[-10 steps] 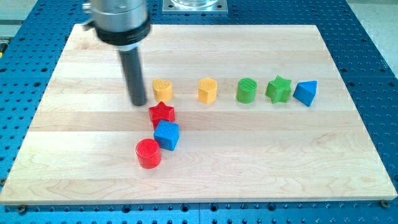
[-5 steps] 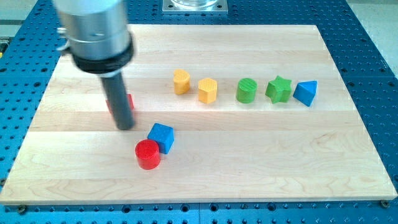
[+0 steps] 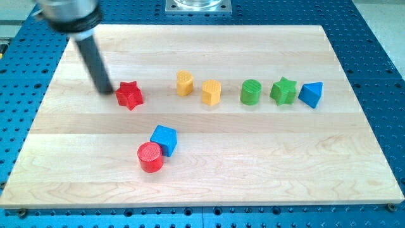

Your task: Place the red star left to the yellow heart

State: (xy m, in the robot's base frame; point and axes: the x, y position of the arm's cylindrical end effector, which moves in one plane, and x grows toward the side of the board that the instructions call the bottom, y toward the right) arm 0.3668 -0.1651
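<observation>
The red star [image 3: 129, 95] lies on the wooden board [image 3: 202, 183], left of the row of blocks. The yellow heart [image 3: 184, 83] is the first block of that row, to the star's right and slightly higher, with a gap between them. My tip [image 3: 103, 91] rests on the board just left of the red star, close to it; I cannot tell whether they touch. The rod slants up to the view's top left.
Right of the heart stand a yellow hexagonal block [image 3: 211, 92], a green cylinder [image 3: 250, 92], a green star [image 3: 283, 90] and a blue triangle [image 3: 311, 94]. Lower down, a blue cube [image 3: 165, 139] touches a red cylinder [image 3: 150, 156].
The red star has moved from beside the blue cube up and to the left. The yellow heart has shifted right and up. My tip has moved left, then up to the star's left side.
</observation>
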